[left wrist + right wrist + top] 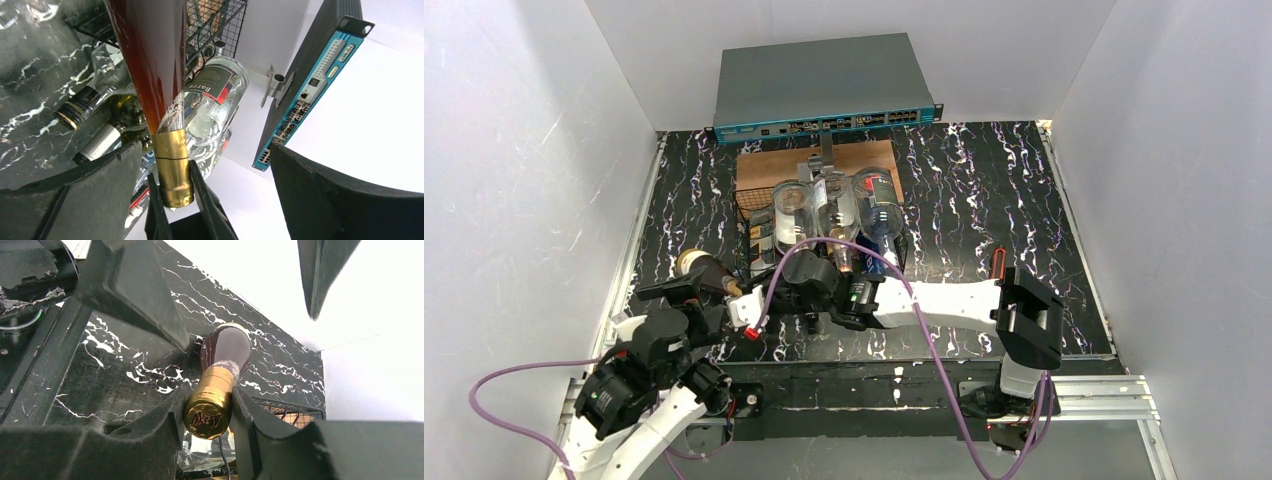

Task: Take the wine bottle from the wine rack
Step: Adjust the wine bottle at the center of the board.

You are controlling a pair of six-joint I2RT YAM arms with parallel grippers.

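The wine bottle [707,272], dark amber with a gold foil neck, is out of the wine rack [759,215]. It is tilted neck up just off the rack's near-left corner. Its round base points left, away from the rack, and its neck points toward the arms. The views do not show whether any part of it rests on the black marbled bench [984,200].

The right pincer [209,397] reaches in along the near side of the rack and is clamped on the gold neck. One finger [165,420] presses each side of the foil, with the cap end poking out between them.

The left pincer [206,150] sits on the side of the bottle away from the rack, spread wide. Its two broad fingers [85,195] stand well apart on either flank of the gold neck and grip nothing. In its own view a clear gap shows between the bottle and the finger on the right.

Inside the rack lie several other bottles, their necks toward the near side. These include a clear one with a dark label [212,92] and dark-capped ones [75,107] at the rack's left end. A brown wooden board [774,165] shows behind the rack. Beyond that, against the back wall, sits a grey network switch [819,85] with a teal port strip.
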